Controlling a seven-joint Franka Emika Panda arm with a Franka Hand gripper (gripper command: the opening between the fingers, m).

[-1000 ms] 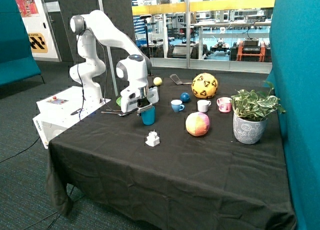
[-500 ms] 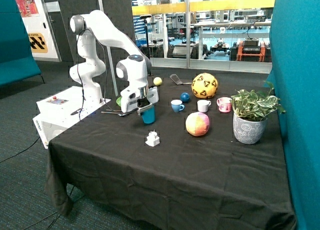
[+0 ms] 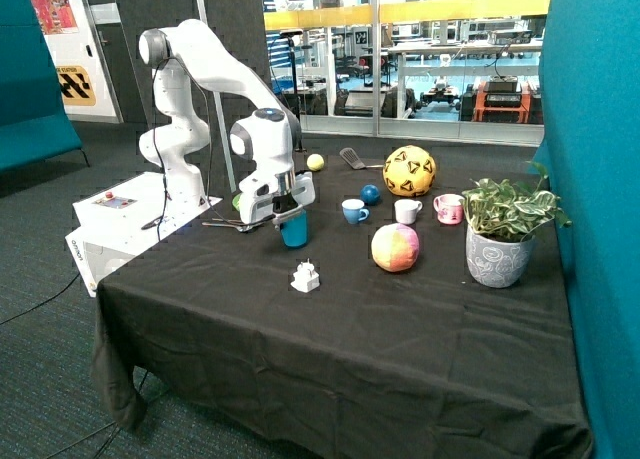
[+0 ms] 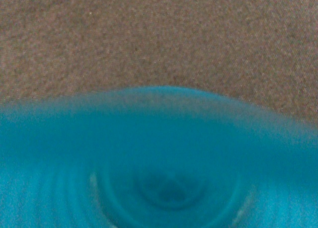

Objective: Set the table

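**Blue cup in the gripper above the black cloth**

We are seeing the gripper (image 3: 291, 211) clenched on a blue cup (image 3: 295, 229), left of centre in the outside view. The cup is a smooth, round tumbler with a wide open mouth, and in the wrist view it (image 4: 159, 163) is filling the lower half of the frame, its round bottom showing deep inside, with woven dark fabric above it. We cannot tell whether its base is touching the tablecloth (image 3: 350, 329), a matte black sheet lying in soft wrinkles and draping over the table's edges.

The white, glossy Franka arm (image 3: 215, 64) is arching from its base in the upper left of the frame, bending down at the elbow, with the wrist pointing straight down over the cup.

To the right, a small blue teacup (image 3: 353, 211), a white cup (image 3: 406, 211) and a pink cup (image 3: 449, 209) are sitting in a row. A small white object (image 3: 305, 277) is lying just below the held cup.
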